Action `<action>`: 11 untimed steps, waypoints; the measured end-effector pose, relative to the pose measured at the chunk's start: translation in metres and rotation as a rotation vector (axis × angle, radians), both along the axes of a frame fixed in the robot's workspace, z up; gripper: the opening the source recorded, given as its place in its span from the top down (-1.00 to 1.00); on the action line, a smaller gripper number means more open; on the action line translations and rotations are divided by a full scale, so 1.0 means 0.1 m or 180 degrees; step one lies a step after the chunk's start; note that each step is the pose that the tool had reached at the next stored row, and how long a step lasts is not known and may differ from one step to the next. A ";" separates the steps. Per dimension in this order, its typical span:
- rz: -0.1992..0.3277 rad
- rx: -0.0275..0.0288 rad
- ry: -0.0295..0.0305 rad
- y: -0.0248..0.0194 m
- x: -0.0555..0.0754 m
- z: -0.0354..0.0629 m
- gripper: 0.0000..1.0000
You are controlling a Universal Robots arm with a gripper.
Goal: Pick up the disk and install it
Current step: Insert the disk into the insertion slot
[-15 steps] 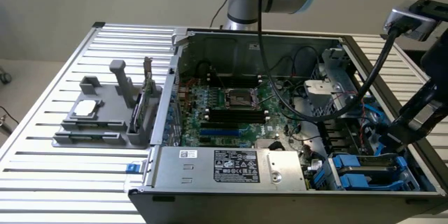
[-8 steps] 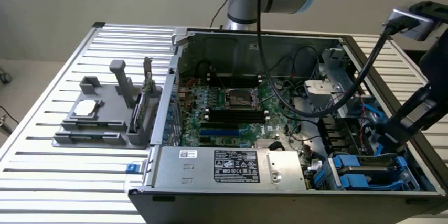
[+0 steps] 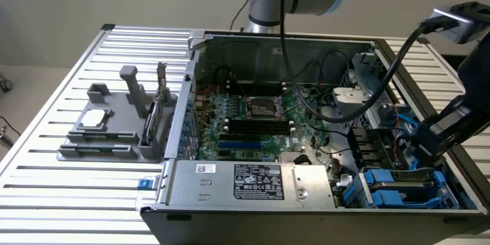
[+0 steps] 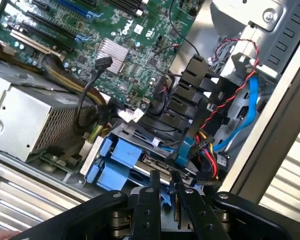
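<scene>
My tool (image 4: 166, 186), fingers nearly together, seems to pinch the disk (image 4: 159, 163) by its edge, holding it upright over the blue bay (image 4: 117, 162) beside the power supply (image 4: 35, 120), clear of the cables (image 4: 210, 150).

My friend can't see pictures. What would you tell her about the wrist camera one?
The robot's black gripper hangs close over blue plastic drive carriers in a corner of an open computer case. Near them are a grey metal power-supply box, a green motherboard, and red, blue and black cables.
</scene>
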State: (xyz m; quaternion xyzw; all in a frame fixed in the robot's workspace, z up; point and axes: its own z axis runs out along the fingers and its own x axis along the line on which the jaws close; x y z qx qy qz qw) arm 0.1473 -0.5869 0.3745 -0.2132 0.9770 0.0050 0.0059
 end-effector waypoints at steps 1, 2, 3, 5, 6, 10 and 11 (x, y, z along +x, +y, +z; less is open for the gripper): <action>-0.0058 0.0000 0.0000 0.000 0.00 -0.001 0.55; -0.0115 0.0000 0.0000 0.000 0.00 -0.002 0.55; -0.0172 0.0000 0.0000 0.000 0.00 -0.003 0.55; -0.0290 0.0000 0.0000 0.000 0.00 -0.004 0.55; -0.0342 0.0000 0.0000 0.000 0.00 -0.004 0.55; -0.0535 0.0001 0.0000 0.000 0.00 -0.005 0.55; -0.0585 0.0000 0.0000 0.000 0.00 -0.005 0.55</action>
